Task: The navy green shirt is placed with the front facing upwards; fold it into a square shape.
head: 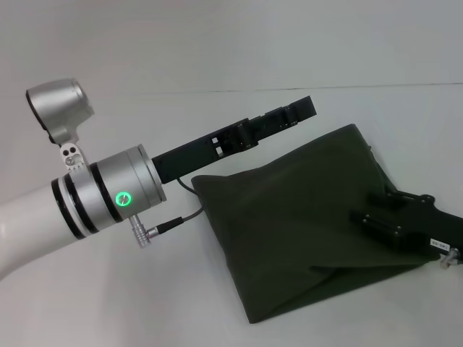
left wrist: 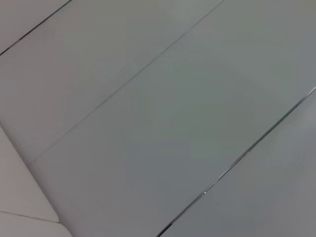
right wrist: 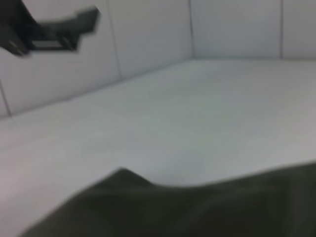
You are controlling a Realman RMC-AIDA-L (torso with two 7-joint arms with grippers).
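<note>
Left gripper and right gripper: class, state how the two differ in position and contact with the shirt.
The left gripper is raised beyond the far edge of the navy green shirt, not touching it; the right gripper lies low over the shirt's right side. The left arm comes in from the left of the head view, the right from its right edge. Both are black.

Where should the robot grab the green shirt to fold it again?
Probably the far corner of the navy green shirt, near the left pincer, coming down from above. The shirt lies flat and already folded on the table, so only its edges and corners offer cloth to pinch. The right pincer rests over the shirt's right part.
</note>
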